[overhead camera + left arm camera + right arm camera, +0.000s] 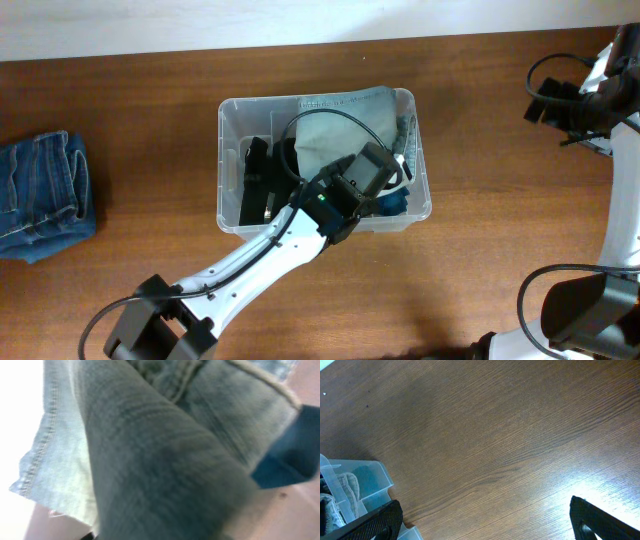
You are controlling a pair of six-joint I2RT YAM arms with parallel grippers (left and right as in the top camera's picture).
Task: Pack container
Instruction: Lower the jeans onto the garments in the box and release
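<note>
The container (222, 170) sits near the middle of the wooden tabletop (480, 260), its long side running left to right. A pale, washed denim garment (340, 125) fills its right and rear part, dark items (258, 180) lie along its left side, and a deeper blue piece of cloth (395, 203) shows at its front right corner.

The left arm reaches in from the lower left, and the left hand (372, 172) hangs over the container's front right area, low against the pale denim. In the left wrist view the same denim (150, 460) fills nearly the whole frame, with seams and a hem visible and a patch of the blue cloth (290, 455) at the right edge. No fingers show there, so it cannot be told whether this hand is gripping the fabric or has let go.

The right hand (560, 100) hangs near the far right edge of the tabletop, well apart from the container. Its wrist view shows the 2 black fingertips (375, 522) spread wide with only bare wood (495, 435) between them, and a corner of the container (370, 477) at lower left.

A second pair of folded blue jeans (45, 195) lies on the tabletop at the far left, well apart from the container.
</note>
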